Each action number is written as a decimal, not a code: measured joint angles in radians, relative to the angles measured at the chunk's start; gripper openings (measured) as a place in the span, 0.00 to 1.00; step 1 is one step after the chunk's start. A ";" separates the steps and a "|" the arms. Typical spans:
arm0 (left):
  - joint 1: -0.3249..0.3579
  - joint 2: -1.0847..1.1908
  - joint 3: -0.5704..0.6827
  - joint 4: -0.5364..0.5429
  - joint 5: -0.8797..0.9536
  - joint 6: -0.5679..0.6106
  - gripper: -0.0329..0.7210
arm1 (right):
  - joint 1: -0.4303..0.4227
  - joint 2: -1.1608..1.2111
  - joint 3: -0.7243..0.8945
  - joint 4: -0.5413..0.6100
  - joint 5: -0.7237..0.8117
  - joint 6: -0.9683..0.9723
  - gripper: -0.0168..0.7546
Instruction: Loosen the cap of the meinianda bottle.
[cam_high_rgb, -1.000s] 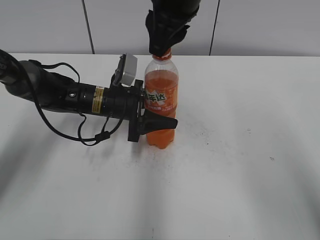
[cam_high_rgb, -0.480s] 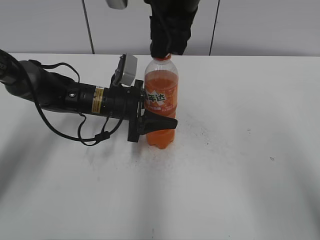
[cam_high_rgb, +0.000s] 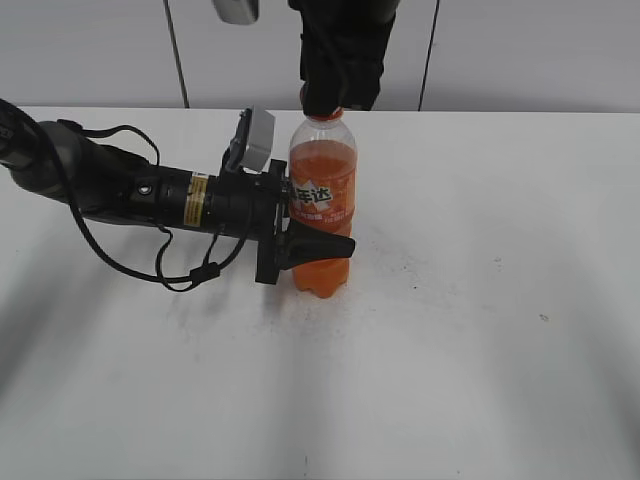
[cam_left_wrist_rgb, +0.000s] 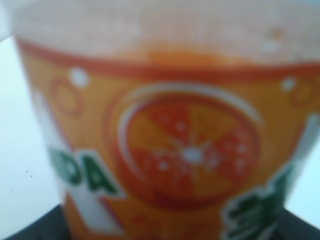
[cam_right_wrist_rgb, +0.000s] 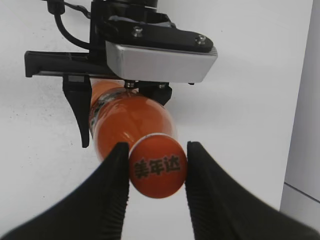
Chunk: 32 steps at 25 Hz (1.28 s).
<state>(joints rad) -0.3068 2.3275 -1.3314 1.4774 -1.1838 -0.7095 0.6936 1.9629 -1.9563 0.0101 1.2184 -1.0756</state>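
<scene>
Both right gripper (cam_right_wrist_rgb: 156, 172) fingers (cam_right_wrist_rgb: 111, 200) pinch cap (cam_right_wrist_rgb: 158, 171)

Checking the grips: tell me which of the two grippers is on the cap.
The right gripper, coming down from above, has its fingers on either side of the orange cap. The left gripper instead clamps the meinianda bottle sideways at its waist.

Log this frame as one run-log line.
left gripper: shut on meinianda bottle, upright on table | right gripper: shut on cap from above | cap: still on
</scene>
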 joint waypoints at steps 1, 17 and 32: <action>0.000 0.000 0.000 0.000 0.000 0.000 0.59 | 0.000 0.000 0.000 -0.001 0.000 0.000 0.36; 0.000 0.000 0.000 -0.002 0.000 -0.001 0.59 | 0.000 -0.020 -0.003 0.003 0.002 0.000 0.36; 0.000 0.000 0.000 -0.001 0.000 -0.001 0.59 | -0.049 -0.038 -0.086 -0.064 0.002 0.525 0.36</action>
<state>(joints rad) -0.3068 2.3275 -1.3314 1.4766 -1.1843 -0.7104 0.6450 1.9252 -2.0423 -0.0536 1.2200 -0.5505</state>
